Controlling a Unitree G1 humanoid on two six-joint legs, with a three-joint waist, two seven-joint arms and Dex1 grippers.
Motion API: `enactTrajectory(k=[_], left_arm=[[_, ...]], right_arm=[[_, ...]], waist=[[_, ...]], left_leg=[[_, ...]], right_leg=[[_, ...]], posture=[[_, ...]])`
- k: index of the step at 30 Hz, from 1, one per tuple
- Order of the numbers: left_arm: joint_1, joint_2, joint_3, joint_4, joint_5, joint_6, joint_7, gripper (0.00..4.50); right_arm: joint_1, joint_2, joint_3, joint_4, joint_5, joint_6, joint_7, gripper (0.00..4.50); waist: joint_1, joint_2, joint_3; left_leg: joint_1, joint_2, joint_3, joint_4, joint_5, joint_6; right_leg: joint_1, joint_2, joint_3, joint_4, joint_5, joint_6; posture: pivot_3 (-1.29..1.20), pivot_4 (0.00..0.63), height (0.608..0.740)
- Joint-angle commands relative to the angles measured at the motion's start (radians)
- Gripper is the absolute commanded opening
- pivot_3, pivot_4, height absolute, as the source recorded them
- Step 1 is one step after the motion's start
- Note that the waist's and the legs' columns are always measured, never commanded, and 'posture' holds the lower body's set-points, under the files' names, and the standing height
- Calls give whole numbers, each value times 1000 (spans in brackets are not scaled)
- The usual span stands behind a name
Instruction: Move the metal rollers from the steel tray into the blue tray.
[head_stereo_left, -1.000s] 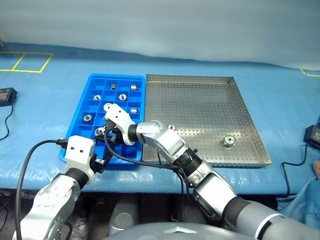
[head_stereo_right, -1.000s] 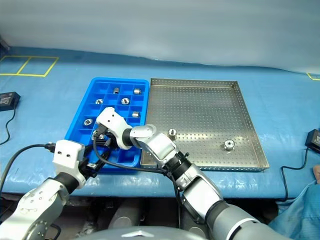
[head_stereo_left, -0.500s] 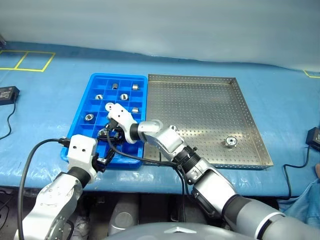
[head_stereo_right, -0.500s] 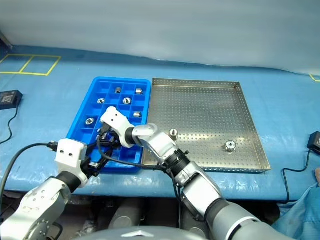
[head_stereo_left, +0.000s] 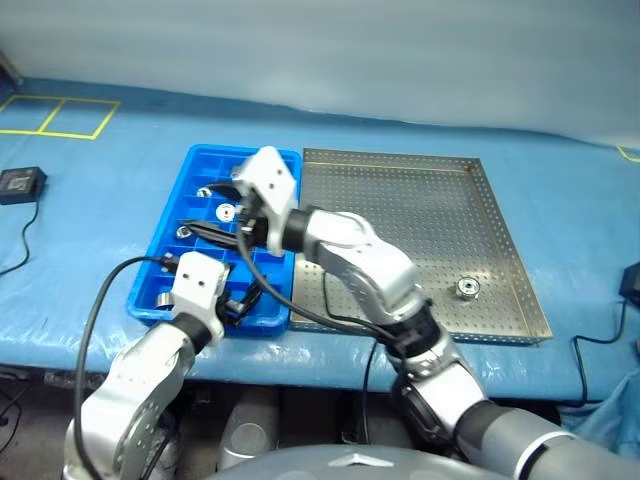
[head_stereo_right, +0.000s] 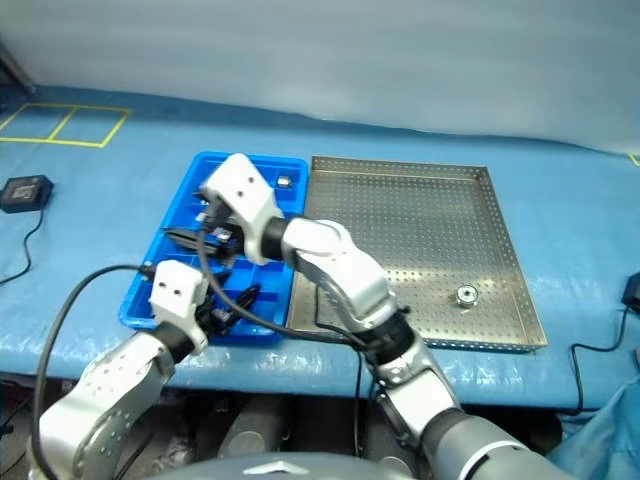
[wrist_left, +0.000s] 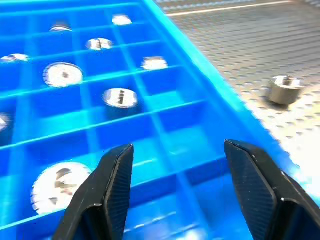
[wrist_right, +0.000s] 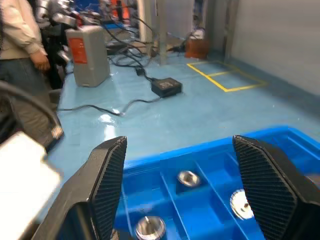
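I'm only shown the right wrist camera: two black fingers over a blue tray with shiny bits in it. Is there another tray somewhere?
Observer: Yes, a steel tray lies right beside the blue tray, on the robot's right.
Operator: Is anything left in it?
Observer: One roller sits in its near right area. The left wrist view shows a second roller close to the blue tray's edge.
Operator: What is the other arm doing?
Observer: The left pincer hangs open and empty over the blue tray's near compartments.
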Motion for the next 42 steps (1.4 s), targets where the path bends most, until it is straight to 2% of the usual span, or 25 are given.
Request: enactTrajectory(k=[1, 6, 10, 14, 22, 38, 42], left_arm=[[-104, 17, -73, 79, 5, -9, -44, 3130], [-252, 27, -150, 209, 5, -23, -121, 3130], [-329, 32, -197, 324, 22, -35, -167, 3130], [-387, 31, -239, 448, 44, -68, -213, 3130], [-457, -28, -265, 645, 83, -115, -228, 3130], [-496, -66, -307, 798, 171, -113, -225, 3130], [-493, -75, -301, 795, 174, -117, -225, 1793]], right_arm=[[89, -72, -71, -177, 6, 91, -58, 3568], [212, -171, -55, -306, -17, 154, -101, 3568], [257, -187, -26, -327, -47, 170, -153, 3568], [294, -195, -27, -353, -60, 182, -190, 3568], [318, -222, -50, -384, -77, 212, -230, 3568], [374, -317, -51, -392, -20, 237, -155, 3568], [381, -333, -46, -383, -22, 238, -150, 3595]], waist=[[-15, 1, 1], [-79, 1, 1], [-125, 1, 0], [-150, 1, 0], [-174, 1, 0], [-188, 1, 0], [-188, 1, 0]], left_leg=[[-1, 0, 1, 1, 0, 0], [-1, 2, 2, 0, 0, 0], [0, 2, 3, -2, 0, 0], [0, 2, 3, -1, 0, 0], [1, 1, 4, 2, 0, 1], [3, 1, 8, 3, 0, 2], [4, 1, 9, 4, 0, 2]], right_leg=[[2, 0, 1, 0, 0, 0], [-1, 3, 3, 2, 1, 0], [-1, 4, 4, 3, 2, -1], [-1, 4, 5, 2, 3, 4], [-1, 3, 10, 2, 4, 5], [-1, 5, 16, 3, 6, 8], [0, 5, 17, 3, 6, 8]], posture=[[180, 150, 740], [68, 150, 740], [-8, 150, 740], [-42, 150, 740], [-82, 150, 740], [-89, 150, 740], [-90, 150, 740]])
